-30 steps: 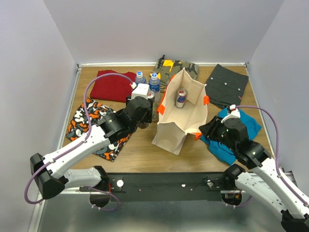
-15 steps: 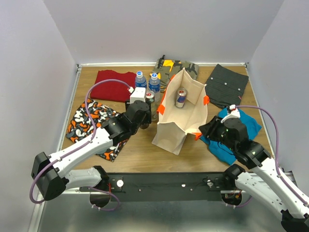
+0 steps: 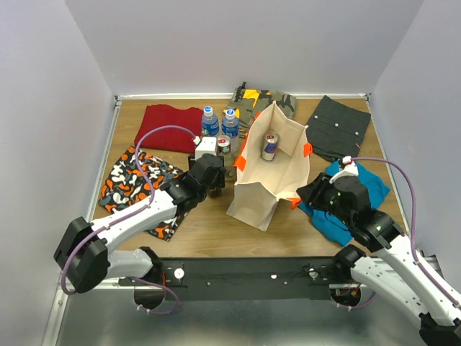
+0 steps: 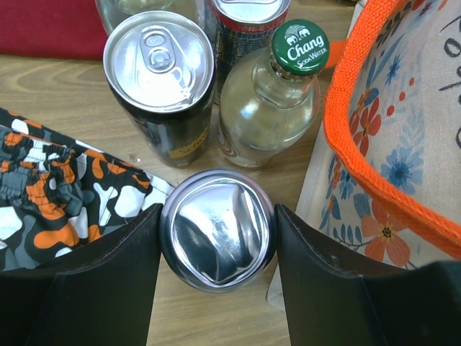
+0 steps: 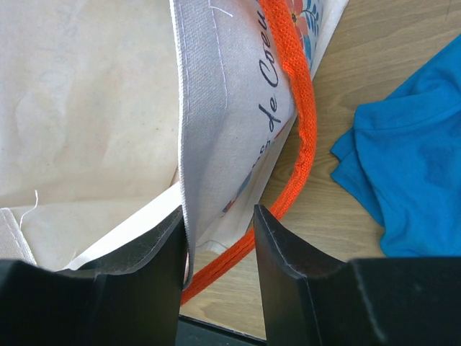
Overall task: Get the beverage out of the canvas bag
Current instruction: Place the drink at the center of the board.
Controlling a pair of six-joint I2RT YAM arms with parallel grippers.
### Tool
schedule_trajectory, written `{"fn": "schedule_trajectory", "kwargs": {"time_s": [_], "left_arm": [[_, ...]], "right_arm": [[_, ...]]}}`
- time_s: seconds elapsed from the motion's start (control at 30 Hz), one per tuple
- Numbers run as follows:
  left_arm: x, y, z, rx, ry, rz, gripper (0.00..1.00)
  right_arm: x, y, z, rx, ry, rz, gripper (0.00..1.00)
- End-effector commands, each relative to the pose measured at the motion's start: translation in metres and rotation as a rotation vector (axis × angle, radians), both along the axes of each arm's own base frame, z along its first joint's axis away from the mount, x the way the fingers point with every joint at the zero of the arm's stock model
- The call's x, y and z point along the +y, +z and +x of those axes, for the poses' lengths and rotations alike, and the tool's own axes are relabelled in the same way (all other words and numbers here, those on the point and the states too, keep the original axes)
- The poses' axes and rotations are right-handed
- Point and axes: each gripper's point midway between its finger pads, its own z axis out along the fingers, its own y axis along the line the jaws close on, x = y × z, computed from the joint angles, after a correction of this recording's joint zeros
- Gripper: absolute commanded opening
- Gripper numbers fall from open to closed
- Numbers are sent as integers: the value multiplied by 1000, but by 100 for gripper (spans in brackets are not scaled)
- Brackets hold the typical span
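While your left fingers (image 4: 86, 281), part open, are gripping a silver-topped can (image 4: 217, 231) at nine o'clock of the canvas bag (image 3: 263, 191), possibly resting on the counter (image 3: 216, 231), your right fingers (image 5: 295, 281) are around the bag's wall, narrowly parted; one beverage (image 3: 270, 146) is sitting inside, yet to come out.

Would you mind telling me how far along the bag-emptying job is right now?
Done: several drinks stand on the table beside the canvas bag. In hand: the left gripper clamps a silver-ended can there, while the right gripper stands part open around the bag's wall. Left: one blue can stands inside the bag.
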Motion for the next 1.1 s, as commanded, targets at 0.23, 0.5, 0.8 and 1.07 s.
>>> {"fn": "schedule_trajectory", "kwargs": {"time_s": [0.23, 0.5, 0.8, 1.07], "left_arm": [[-15, 24, 29, -120, 26, -92, 0], [-10, 12, 32, -83, 69, -70, 0], [-4, 7, 29, -65, 90, -55, 15], [-3, 12, 27, -63, 89, -60, 58]], "right_arm": [[-4, -13, -3, 34, -2, -33, 49], [-4, -12, -3, 33, -2, -32, 49], [-4, -13, -3, 33, -2, -32, 49], [-4, -13, -3, 34, -3, -34, 49]]}}
